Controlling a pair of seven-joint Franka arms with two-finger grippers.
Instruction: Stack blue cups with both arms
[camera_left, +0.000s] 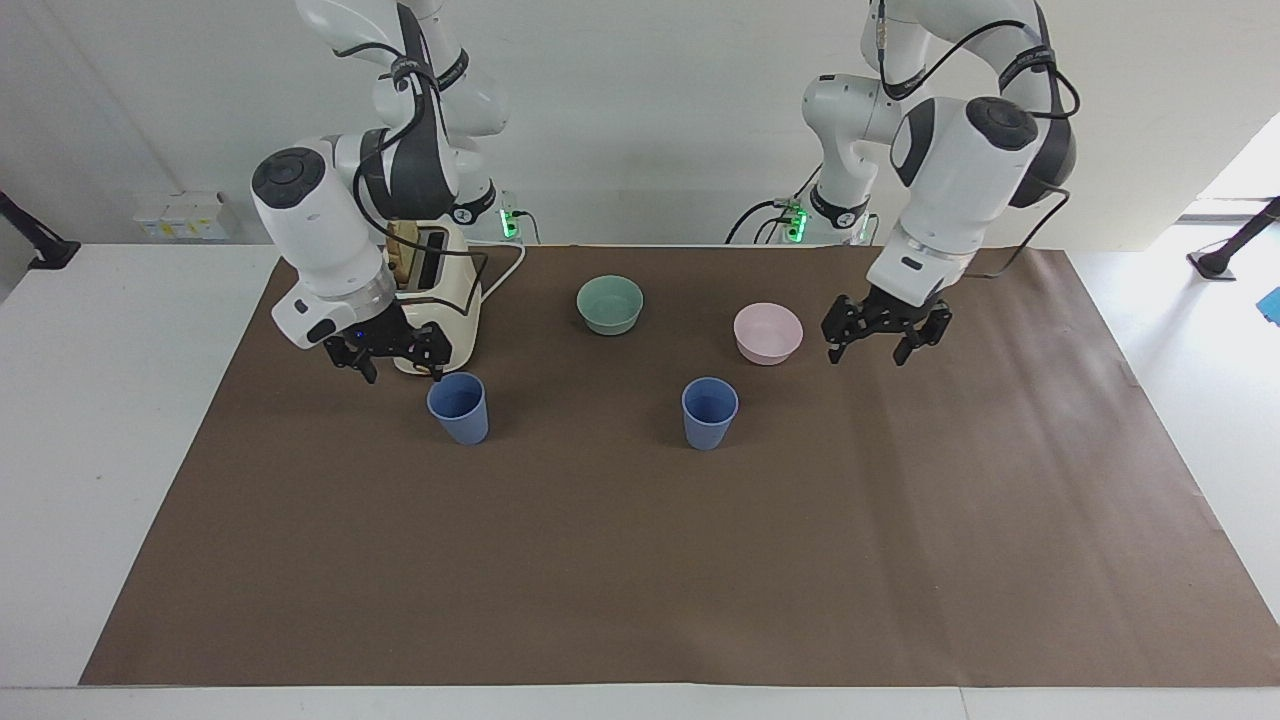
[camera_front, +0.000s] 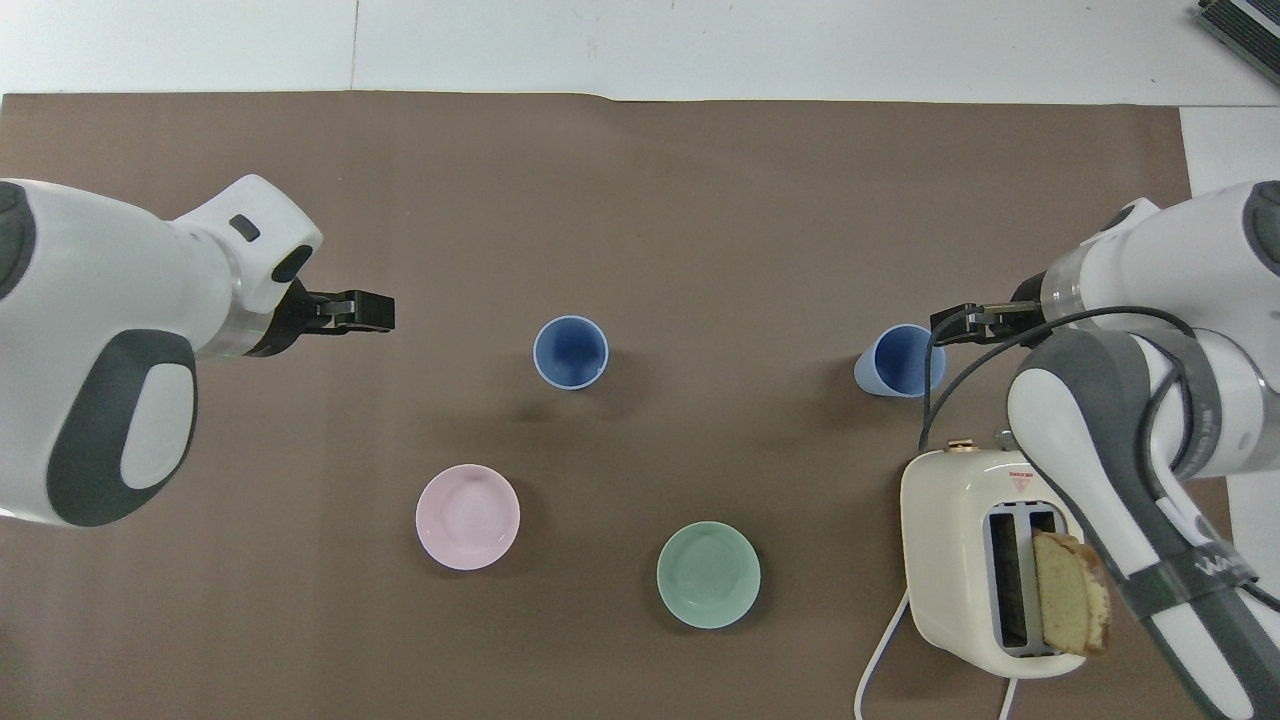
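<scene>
Facing view: a white bench (camera_left: 100, 420) against a pale wall carries a brown mat (camera_left: 640, 560); two blue cups stand upright and well apart, one (camera_left: 459, 407) just beside the toaster (camera_left: 432, 300), the other (camera_left: 709, 412) mid-mat near a pink bowl (camera_left: 768, 333); a green bowl (camera_left: 610, 304) sits nearer the robots; the mat's half farthest from the robots lies bare.

Overhead view: the left gripper (camera_front: 362, 311), jaws apart and empty, hangs over bare mat; the right gripper (camera_front: 958, 324), jaws apart, hovers at the toaster-side cup's rim.

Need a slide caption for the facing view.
Both open grippers, left and right, hover apart; two blue cups stand unstacked.
</scene>
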